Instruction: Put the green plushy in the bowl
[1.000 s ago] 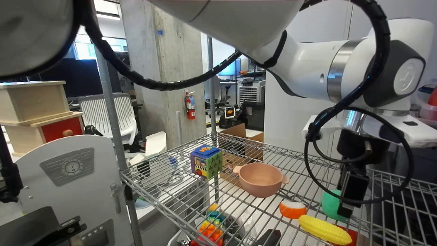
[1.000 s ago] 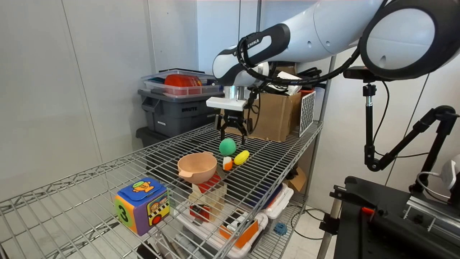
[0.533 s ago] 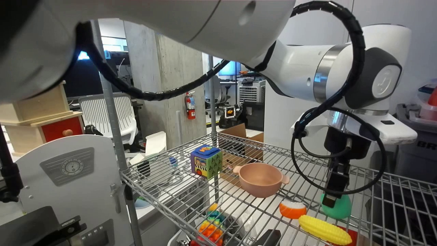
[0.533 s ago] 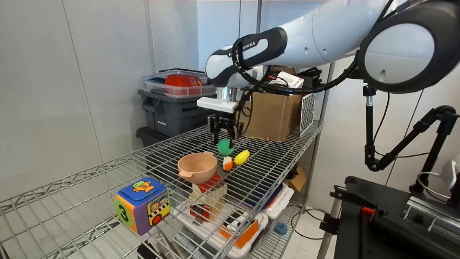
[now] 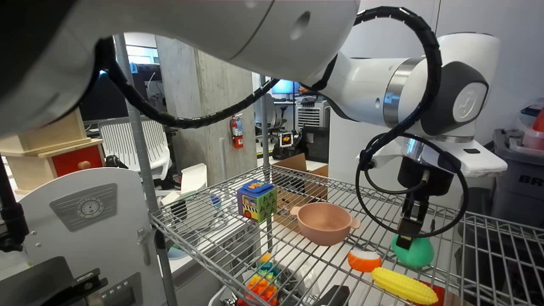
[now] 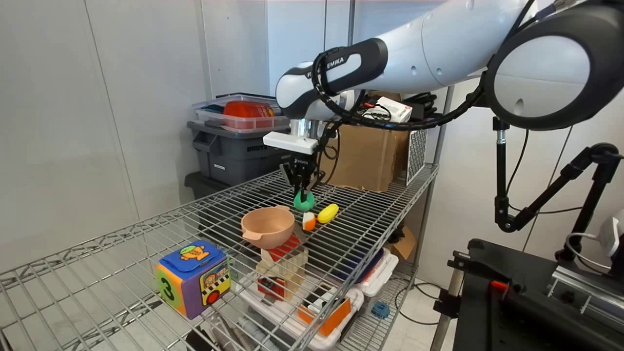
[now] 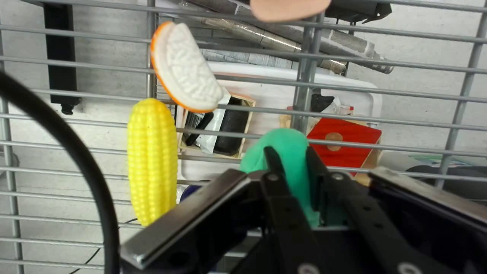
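Note:
The green plushy (image 5: 420, 254) is at the wire shelf, and I cannot tell whether it touches the bars. My gripper (image 7: 292, 153) points down over it, its two fingers pressed into its sides. In the wrist view the plushy (image 7: 289, 139) bulges out past the fingertips, creased on one side. The same grip shows in an exterior view, where the plushy (image 6: 305, 204) sits under the narrowed jaws. The tan-pink bowl (image 5: 325, 227) with two side handles stands upright on the shelf, apart from the plushy. Only the bowl's edge (image 7: 289, 9) shows at the top of the wrist view.
Close to the plushy lie an orange-and-white toy (image 5: 364, 260) and a yellow corn toy (image 5: 403, 286). Beyond the bowl stands a multicoloured cube (image 6: 194, 278). A cardboard box (image 6: 363, 156) sits at the far end of the wire shelf (image 6: 146, 234).
My gripper has come down onto the green plushy and its fingers have closed on it. The plushy has shifted slightly toward the bowl's side. Bowl and other toys are unmoved.

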Robot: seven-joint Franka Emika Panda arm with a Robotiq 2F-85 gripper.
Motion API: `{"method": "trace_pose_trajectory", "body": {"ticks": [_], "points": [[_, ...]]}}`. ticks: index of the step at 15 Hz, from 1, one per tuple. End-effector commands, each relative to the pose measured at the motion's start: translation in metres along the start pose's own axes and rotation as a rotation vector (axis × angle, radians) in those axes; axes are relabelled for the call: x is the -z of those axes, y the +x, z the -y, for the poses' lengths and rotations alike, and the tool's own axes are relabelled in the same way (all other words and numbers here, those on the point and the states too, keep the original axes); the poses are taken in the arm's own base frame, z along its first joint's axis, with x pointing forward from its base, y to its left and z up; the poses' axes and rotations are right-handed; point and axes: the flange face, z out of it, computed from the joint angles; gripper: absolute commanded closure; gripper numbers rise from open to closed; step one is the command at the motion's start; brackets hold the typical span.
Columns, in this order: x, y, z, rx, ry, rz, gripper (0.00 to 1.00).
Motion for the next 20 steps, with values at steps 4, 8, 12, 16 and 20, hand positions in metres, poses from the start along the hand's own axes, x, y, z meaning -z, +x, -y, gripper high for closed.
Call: {"method": "trace_pose_trajectory", "body": {"ticks": [4, 8, 12, 16, 20], "points": [[0.027, -0.037, 0.011, 0.070, -0.034, 0.069, 0.99], [0.062, -0.070, 0.020, 0.109, -0.078, 0.066, 0.97], [0.105, -0.112, 0.029, 0.199, -0.101, 0.088, 0.97], [0.123, -0.173, 0.030, 0.333, -0.166, 0.162, 0.97], [0.108, -0.186, 0.029, 0.355, -0.202, 0.169, 0.97]]}}
